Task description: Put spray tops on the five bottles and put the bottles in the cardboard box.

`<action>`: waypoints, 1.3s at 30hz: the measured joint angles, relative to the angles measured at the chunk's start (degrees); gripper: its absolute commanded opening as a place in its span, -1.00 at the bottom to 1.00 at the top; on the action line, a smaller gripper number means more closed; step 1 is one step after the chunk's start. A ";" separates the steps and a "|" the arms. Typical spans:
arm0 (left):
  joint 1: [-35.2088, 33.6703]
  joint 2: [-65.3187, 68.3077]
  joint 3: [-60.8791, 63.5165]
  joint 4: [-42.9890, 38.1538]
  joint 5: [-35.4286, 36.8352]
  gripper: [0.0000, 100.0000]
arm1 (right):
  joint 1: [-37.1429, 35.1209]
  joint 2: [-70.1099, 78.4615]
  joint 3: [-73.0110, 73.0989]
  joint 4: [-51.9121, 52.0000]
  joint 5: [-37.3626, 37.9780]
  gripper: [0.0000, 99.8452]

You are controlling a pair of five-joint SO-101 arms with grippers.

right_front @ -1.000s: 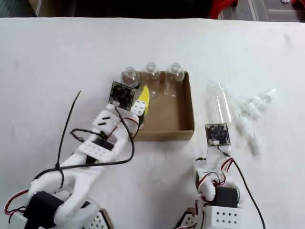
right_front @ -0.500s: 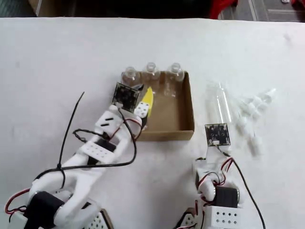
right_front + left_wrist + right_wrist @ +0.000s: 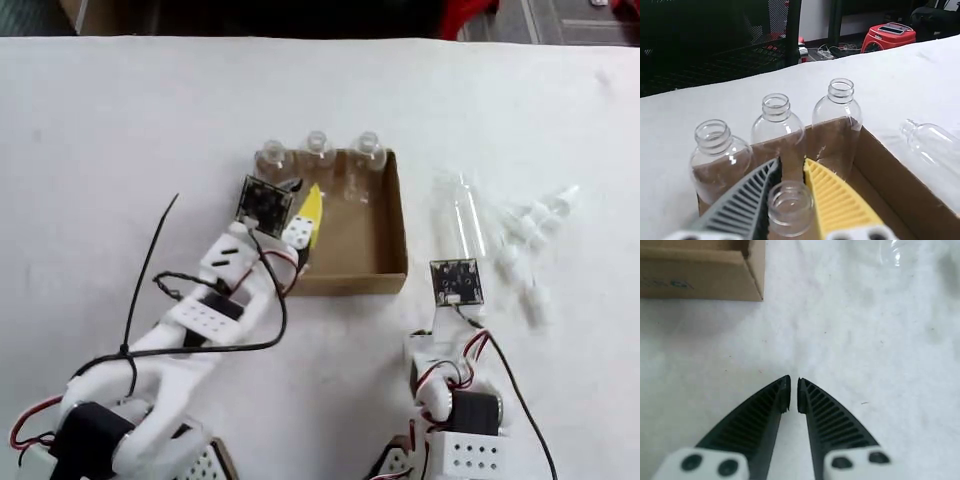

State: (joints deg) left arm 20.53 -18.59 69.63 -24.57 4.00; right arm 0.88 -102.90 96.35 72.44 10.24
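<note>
The left end effector (image 3: 791, 167) clamps a 4th bottle (image 3: 790, 207) by its neck at the cardboard box's (image 3: 350, 283) left side. 3 bottles (image 3: 776, 125) stand at the box's far wall. The right end effector (image 3: 793, 390), nearly closed and holding nothing, hangs over bare table (image 3: 150, 120) off the box's near right corner. In the high view, a 5th bottle (image 3: 462, 220) lies right of the box, with spray tops (image 3: 530, 235) beyond it.

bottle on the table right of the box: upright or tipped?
Tipped: the clear bottle lies on its side on the table beside the cardboard box, its neck bare.
</note>
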 measured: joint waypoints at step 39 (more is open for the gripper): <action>-1.93 -16.53 0.97 20.13 0.62 -0.59 | 0.00 0.00 0.00 0.00 0.00 -0.97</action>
State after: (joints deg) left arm 18.59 -35.12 70.59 -4.44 4.62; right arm 0.88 -102.90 96.35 72.44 10.24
